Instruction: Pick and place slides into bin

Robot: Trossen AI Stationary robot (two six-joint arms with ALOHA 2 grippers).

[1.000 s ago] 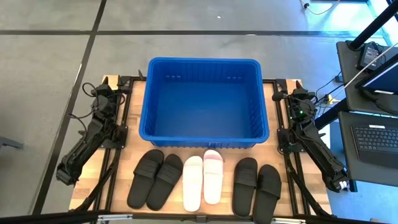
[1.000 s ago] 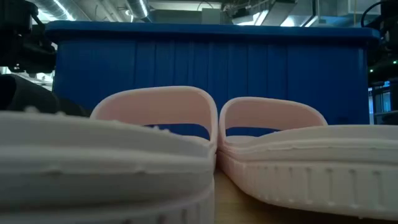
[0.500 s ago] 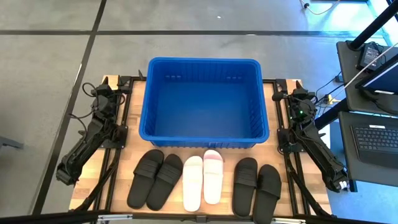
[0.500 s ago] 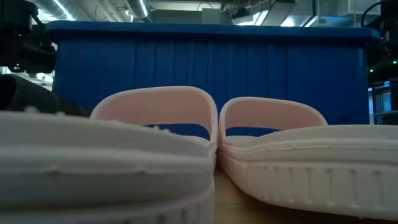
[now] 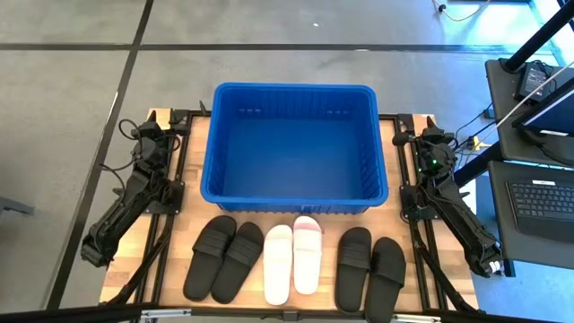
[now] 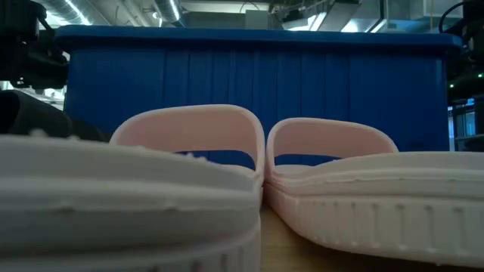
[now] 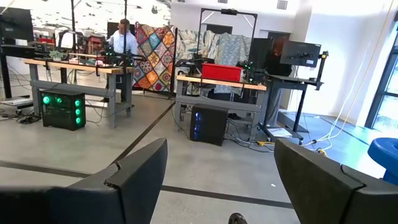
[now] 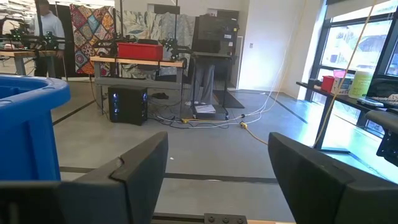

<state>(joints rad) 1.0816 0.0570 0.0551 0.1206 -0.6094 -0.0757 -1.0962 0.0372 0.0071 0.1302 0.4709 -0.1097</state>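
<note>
A: Where are the slides (image 5: 292, 260) found?

B: All six are laid in a row on the table (image 5: 163, 202), along the front wall of the bin (image 5: 293, 200). The black pair on the left (image 5: 223, 257) is angled slightly, the pale pink and white pair (image 5: 292, 258) is set in the middle, and the black pair on the right (image 5: 370, 268) is placed beside it. In the low view, the pale pair (image 6: 257, 196) is seen close up, with the blue ribbed wall of the bin (image 6: 257, 75) behind it.

A: Is anything held in the bin?

B: Only its bare blue floor is seen from above.

A: And the arms?

B: Both are folded at the table's edges, well apart from the slides. The left end effector (image 7: 217, 180) is parked at the left side with its fingers spread wide, and nothing is gripped between them. The right end effector (image 8: 217, 177) is parked at the right side, likewise released and grasping nothing. A person (image 7: 124, 40) is seen at a far workbench in the room.
</note>
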